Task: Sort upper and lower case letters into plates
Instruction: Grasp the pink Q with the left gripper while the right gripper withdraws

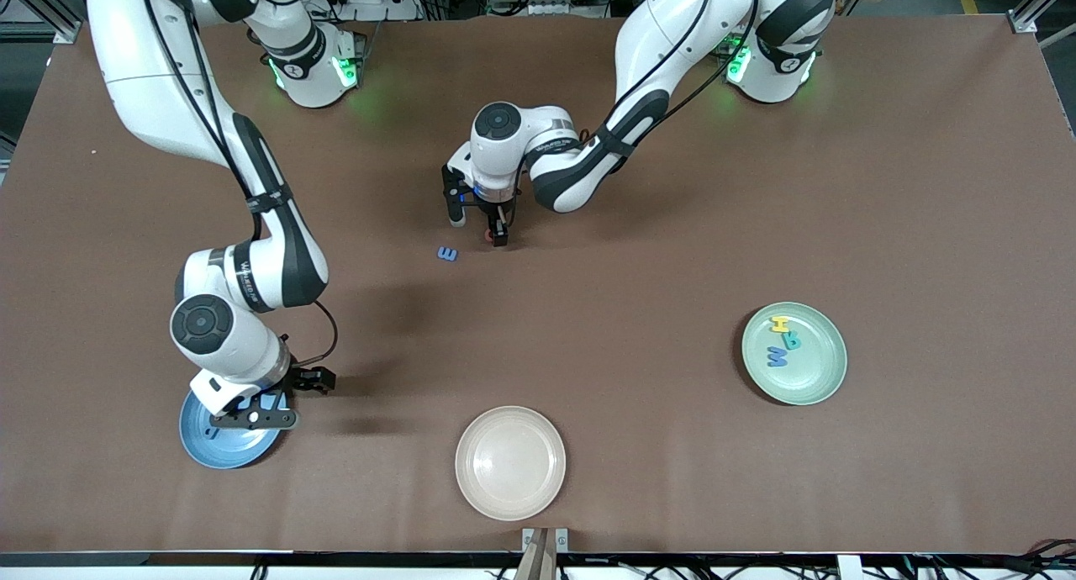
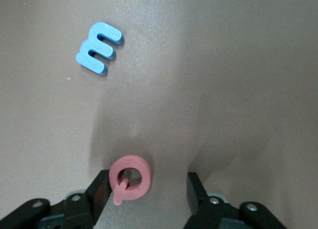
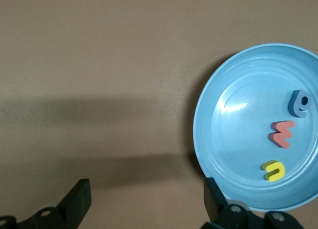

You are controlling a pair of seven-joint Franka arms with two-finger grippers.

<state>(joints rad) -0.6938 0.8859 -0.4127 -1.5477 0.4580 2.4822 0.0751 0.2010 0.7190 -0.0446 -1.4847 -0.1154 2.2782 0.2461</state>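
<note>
A red ring-shaped letter [image 2: 140,182] lies on the brown table between the fingers of my left gripper [image 2: 149,184], which stands low over it mid-table [image 1: 494,237]. One finger touches the letter and the other stands apart, so the gripper is open. A blue letter [image 1: 447,253] [image 2: 99,47] lies loose close by. The mint green plate [image 1: 817,374] holds a yellow, a teal and a blue letter. My right gripper [image 1: 286,399] [image 3: 146,196] hangs open and empty over the edge of the blue plate [image 1: 220,447] [image 3: 204,119], which holds a blue, a red and a yellow letter.
A beige plate [image 1: 510,462] with nothing in it stands near the table's front edge, between the two other plates. Both arms reach in from the bases along the table's back edge.
</note>
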